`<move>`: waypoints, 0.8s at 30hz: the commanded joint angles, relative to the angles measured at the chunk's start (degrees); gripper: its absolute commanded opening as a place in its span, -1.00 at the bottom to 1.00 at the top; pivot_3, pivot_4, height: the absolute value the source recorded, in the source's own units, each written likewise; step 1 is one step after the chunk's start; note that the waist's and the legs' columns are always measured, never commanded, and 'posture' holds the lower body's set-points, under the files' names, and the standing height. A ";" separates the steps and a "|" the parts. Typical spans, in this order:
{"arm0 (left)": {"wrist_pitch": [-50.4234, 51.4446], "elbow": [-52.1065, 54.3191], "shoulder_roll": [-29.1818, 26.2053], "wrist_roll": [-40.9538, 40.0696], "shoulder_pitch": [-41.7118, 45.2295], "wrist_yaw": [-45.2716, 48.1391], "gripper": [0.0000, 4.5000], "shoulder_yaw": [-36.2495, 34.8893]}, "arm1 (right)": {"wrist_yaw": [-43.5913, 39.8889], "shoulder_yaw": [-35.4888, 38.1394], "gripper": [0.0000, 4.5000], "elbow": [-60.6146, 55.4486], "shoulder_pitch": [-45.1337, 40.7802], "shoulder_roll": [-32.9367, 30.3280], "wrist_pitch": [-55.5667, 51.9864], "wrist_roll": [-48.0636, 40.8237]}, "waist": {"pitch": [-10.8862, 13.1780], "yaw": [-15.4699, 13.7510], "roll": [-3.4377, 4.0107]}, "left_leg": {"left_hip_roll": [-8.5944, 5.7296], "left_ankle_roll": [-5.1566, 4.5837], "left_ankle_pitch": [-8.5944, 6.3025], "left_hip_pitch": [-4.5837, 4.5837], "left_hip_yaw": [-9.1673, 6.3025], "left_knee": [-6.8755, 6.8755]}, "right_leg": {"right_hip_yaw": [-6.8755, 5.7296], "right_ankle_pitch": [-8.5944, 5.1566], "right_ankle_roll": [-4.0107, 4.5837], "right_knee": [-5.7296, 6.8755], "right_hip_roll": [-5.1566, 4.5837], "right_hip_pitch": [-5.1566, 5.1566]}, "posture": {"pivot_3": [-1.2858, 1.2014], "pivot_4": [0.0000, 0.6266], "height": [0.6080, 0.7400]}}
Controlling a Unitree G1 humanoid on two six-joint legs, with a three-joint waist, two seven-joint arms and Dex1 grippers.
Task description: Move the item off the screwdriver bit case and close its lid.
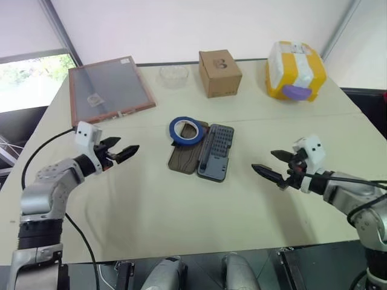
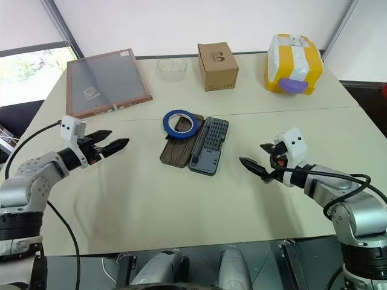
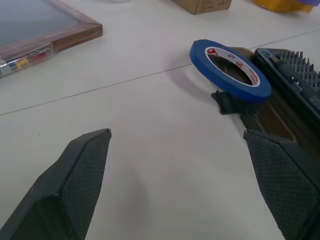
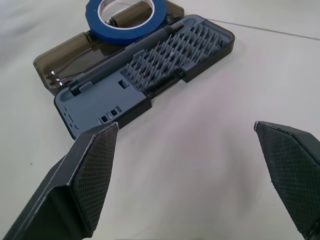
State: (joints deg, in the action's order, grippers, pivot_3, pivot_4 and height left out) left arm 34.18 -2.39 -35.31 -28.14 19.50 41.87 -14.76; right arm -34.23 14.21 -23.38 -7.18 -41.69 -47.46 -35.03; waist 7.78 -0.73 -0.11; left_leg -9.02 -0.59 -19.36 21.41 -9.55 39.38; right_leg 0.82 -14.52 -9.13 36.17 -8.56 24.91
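The screwdriver bit case (image 1: 214,153) lies open in the middle of the table, its grey bit tray to the right and its dark transparent lid (image 1: 184,158) flat to the left. A blue tape roll (image 1: 187,130) rests on the far end of the lid, also seen as the tape roll (image 3: 231,69) and tape roll (image 4: 126,14). My left gripper (image 1: 123,151) hovers open to the left of the case, empty. My right gripper (image 1: 273,166) hovers open to the right of the case, also empty.
A wood-framed screen panel (image 1: 109,89) lies at the far left. A clear glass bowl (image 1: 174,75), a cardboard box (image 1: 220,72) and a yellow and white package (image 1: 295,70) stand along the far edge. Bare tabletop (image 1: 181,211) lies in front of the case.
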 commanded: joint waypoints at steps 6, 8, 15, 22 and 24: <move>-3.03 -1.20 0.07 0.12 1.79 -1.65 0.97 -1.35 | -0.14 1.46 0.99 -0.47 -0.18 -0.17 1.58 0.28 | 0.00 0.03 0.00 | 0.00 0.00 0.00 0.00 0.00 0.00 | -0.01 0.00 0.00 0.00 0.00 0.00 | 0.03 -0.52 1.00; -2.78 -1.23 0.00 -0.26 1.77 -1.23 0.97 -1.23 | -0.04 1.48 0.99 -0.55 0.12 0.00 1.74 0.48 | 0.00 0.03 0.00 | 0.00 0.00 0.00 0.00 0.01 0.00 | -0.01 0.00 0.00 0.00 0.00 0.00 | 0.03 -0.52 1.00; -2.54 -1.61 0.16 -0.78 2.37 -0.82 0.97 -1.46 | 0.48 1.25 0.99 -0.67 0.60 0.61 2.25 1.00 | 0.00 0.01 0.00 | 0.00 0.00 0.00 0.00 0.01 0.00 | -0.01 0.00 0.00 0.00 0.00 0.00 | 0.03 -0.52 1.00; -2.78 -1.83 0.28 -0.46 2.38 -0.70 0.97 -1.13 | 0.28 1.37 0.99 -0.15 0.60 0.36 2.78 1.25 | 0.00 0.03 0.00 | 0.00 0.00 0.00 0.00 0.01 0.00 | -0.01 0.00 0.00 0.00 0.00 0.00 | 0.03 -0.52 1.00; -2.80 -1.91 0.27 -0.38 2.32 -0.67 0.97 -1.04 | 0.11 1.23 0.99 -0.10 0.53 0.21 2.92 1.35 | 0.00 0.03 0.00 | 0.00 0.00 0.00 0.00 0.01 0.00 | -0.01 0.00 0.00 0.00 0.00 0.00 | 0.03 -0.52 1.00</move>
State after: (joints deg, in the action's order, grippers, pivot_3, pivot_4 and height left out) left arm 32.16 -4.74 -34.62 -28.11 20.93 41.04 -14.80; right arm -33.90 14.24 -23.26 -6.48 -41.45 -45.78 -33.78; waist 7.78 -0.71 -0.11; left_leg -9.02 -0.59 -19.36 21.41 -9.54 39.38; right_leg 0.81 -14.52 -9.13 36.17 -8.56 24.91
